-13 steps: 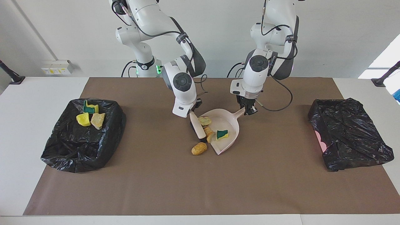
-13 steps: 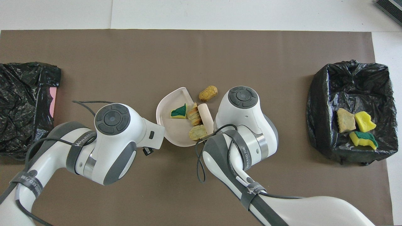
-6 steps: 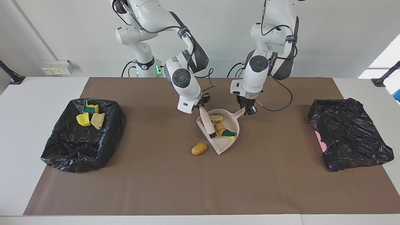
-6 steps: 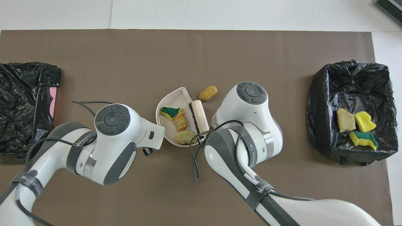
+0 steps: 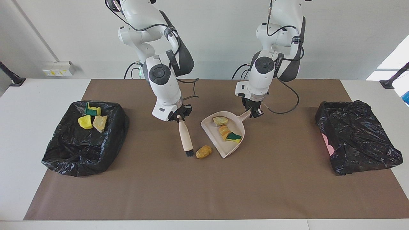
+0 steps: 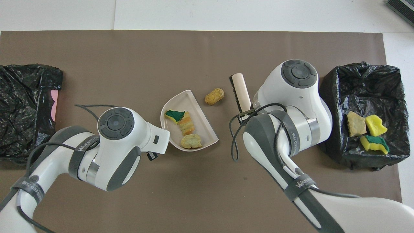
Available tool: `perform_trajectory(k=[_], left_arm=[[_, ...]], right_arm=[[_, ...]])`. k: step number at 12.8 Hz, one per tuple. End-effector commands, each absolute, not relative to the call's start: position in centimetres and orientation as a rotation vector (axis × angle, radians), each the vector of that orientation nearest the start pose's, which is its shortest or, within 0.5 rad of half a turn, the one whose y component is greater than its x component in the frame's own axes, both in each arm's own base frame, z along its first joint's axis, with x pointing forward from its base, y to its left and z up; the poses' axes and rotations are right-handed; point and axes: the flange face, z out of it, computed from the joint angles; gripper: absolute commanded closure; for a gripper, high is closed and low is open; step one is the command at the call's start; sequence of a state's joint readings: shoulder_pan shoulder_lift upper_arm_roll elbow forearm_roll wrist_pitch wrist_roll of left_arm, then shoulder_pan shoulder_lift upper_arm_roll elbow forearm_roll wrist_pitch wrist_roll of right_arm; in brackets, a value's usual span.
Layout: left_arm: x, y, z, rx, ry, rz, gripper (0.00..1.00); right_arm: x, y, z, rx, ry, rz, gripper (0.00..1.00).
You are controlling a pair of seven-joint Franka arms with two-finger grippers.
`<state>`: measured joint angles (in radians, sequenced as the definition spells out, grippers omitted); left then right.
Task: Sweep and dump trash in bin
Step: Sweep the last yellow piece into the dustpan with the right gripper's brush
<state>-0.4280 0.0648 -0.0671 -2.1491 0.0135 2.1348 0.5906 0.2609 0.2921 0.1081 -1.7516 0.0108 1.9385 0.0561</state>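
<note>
My right gripper is shut on the handle end of a cream brush. The brush's dark bristles point down at the mat, beside a loose tan chunk of trash, toward the right arm's end. The left gripper is shut on the handle of the pale dustpan, which rests on the mat. Three trash chunks lie in the pan, one with a green face. The black-lined bin holds three more chunks.
A second black bag with something pink under it sits at the left arm's end of the brown mat. The loose chunk lies just off the dustpan's open lip.
The right gripper swept three chunks deeper into the dustpan, then lifted the brush out and carried it toward the right arm's end, past the loose chunk. The left gripper and dustpan stayed put.
</note>
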Motion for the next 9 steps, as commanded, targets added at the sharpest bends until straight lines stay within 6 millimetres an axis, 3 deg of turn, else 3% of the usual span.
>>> perform_trajectory(k=[1,3,4,6,8,9], left_arm=[[46.8,-25.4,36.7,-2.694,1.617,0.091,1.00],[46.8,-25.4,36.7,-2.693,1.619,0.091,1.00],[46.7,-25.6,36.7,-2.685,1.631,0.094,1.00],[46.6,-25.6,36.6,-2.683,1.635,0.099,1.00],[46.5,-25.6,36.7,-2.684,1.633,0.103,1.00],[46.5,-25.6,36.7,-2.682,1.635,0.108,1.00]], right_arm=[[61.9,23.3,37.0,-3.137,-0.540,0.146,1.00],[62.5,24.5,35.5,-3.140,-0.571,0.184,1.00],[61.7,26.6,34.1,-3.134,-0.626,0.216,1.00],[60.9,28.6,33.4,-3.103,-0.649,0.222,1.00],[58.9,30.0,32.7,-2.989,-0.523,0.330,1.00],[56.9,32.0,32.6,-2.942,-0.535,0.376,1.00]])
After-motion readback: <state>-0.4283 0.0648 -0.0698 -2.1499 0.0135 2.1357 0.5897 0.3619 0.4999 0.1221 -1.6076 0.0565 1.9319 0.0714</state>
